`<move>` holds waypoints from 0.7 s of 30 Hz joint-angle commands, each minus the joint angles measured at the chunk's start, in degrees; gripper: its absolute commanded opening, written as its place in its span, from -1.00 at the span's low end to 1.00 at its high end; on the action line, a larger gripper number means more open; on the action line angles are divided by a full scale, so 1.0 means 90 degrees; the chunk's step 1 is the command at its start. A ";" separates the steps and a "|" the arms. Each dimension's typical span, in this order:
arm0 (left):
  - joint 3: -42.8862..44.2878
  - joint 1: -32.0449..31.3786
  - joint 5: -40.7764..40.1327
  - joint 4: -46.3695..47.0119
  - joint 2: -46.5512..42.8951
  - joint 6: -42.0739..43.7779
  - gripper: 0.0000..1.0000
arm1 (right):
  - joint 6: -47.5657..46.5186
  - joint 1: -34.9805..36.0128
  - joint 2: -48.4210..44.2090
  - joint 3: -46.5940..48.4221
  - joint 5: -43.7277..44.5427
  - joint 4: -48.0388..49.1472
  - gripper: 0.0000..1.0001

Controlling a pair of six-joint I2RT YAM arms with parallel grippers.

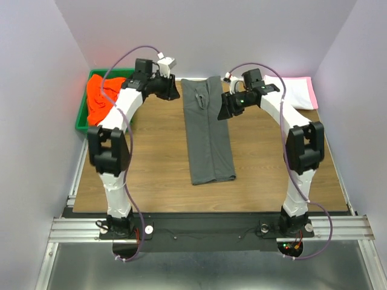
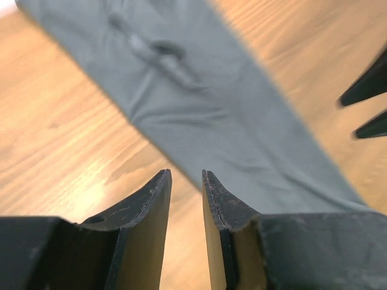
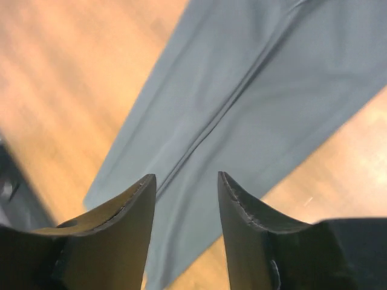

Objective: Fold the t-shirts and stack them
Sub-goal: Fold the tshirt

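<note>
The charcoal t-shirt (image 1: pixel 208 130) lies flat down the middle of the table (image 1: pixel 157 181) as a long narrow strip, running from the table's far edge toward its near edge. I judge it light, limp and thin. It would sag if lifted and slide easily on the smooth wood-grain top, so I'd pinch every layer at the two far corners. It is matte knit, with a lengthwise crease and a small pucker near the far end. The left gripper (image 2: pixel 185 173) has its fingers slightly parted with nothing between them. The right gripper (image 3: pixel 184 176) is spread wider and also empty. At the table's far left a hard green bin (image 1: pixel 80 118) holds a crumpled orange-red t-shirt (image 1: pixel 100 96). Folded pink (image 1: pixel 307 90) and white cloth (image 1: pixel 289 90) sit at the far right.
</note>
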 commanded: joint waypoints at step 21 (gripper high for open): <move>-0.4399 -0.0084 0.0427 0.1249 -0.3697 0.0933 -0.28 | 0.0012 0.0484 -0.0719 -0.4348 -0.0444 0.0325 -0.38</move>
